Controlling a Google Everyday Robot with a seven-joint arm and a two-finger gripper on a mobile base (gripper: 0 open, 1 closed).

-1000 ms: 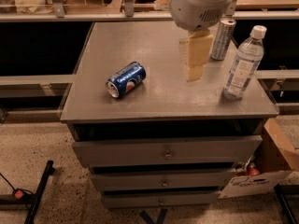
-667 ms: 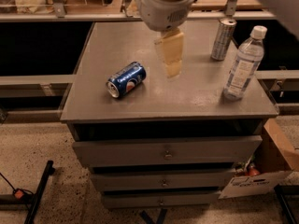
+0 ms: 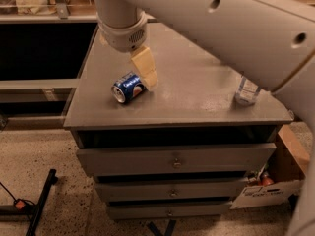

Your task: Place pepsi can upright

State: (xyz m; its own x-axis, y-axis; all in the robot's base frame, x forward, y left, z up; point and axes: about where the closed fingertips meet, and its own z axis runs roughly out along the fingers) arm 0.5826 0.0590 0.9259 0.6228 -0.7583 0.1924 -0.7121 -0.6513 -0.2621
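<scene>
Dark-blue pepsi can (image 3: 129,87) lies on its side just left of and below the gripper (image 3: 147,76), close against it, one silver end facing front-left; the cream gripper hangs tilted from a rounded pale wrist, whether released or clenched cannot be told; the thick smooth arm (image 3: 236,23) sweeps up to its right; matte grey cabinet top (image 3: 197,100) beneath, drawers (image 3: 172,159) below; clear bottle (image 3: 246,90) well right; speckled floor (image 3: 39,161).

A clear bottle (image 3: 246,91) stood near the front right corner of the grey cabinet top (image 3: 197,102). Three drawers (image 3: 173,160) lay below, a cardboard box (image 3: 283,173) on the floor at their right.
</scene>
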